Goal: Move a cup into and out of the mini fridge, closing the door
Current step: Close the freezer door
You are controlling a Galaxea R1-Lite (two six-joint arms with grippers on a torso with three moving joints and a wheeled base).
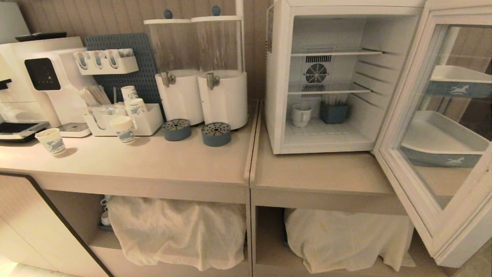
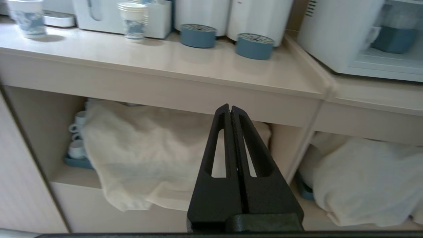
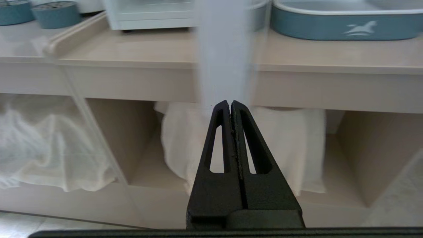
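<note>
A café-style drinks counter: drink dispensers [image 1: 200, 73], paper cups [image 1: 123, 129], coffee machine [image 1: 34, 84], mini fridge [image 1: 326, 77].

**A warm-lit beverage corner with open shelving**

A wall of vertical ribbed paneling [image 1: 115, 15] runs behind two beige counters [image 1: 153, 157] set side by side, a narrow seam between them. Each counter has an open cubby below, and in each a cream cloth [image 1: 177, 231] is draped over whatever sits there; small white cups on a blue tray [image 2: 76, 161] peek out beside the left one. A beige cabinet door [image 1: 27, 231] closes off the far left. Pale floor [image 3: 396, 205] shows at the lower right. The light is soft and yellowish.
</note>
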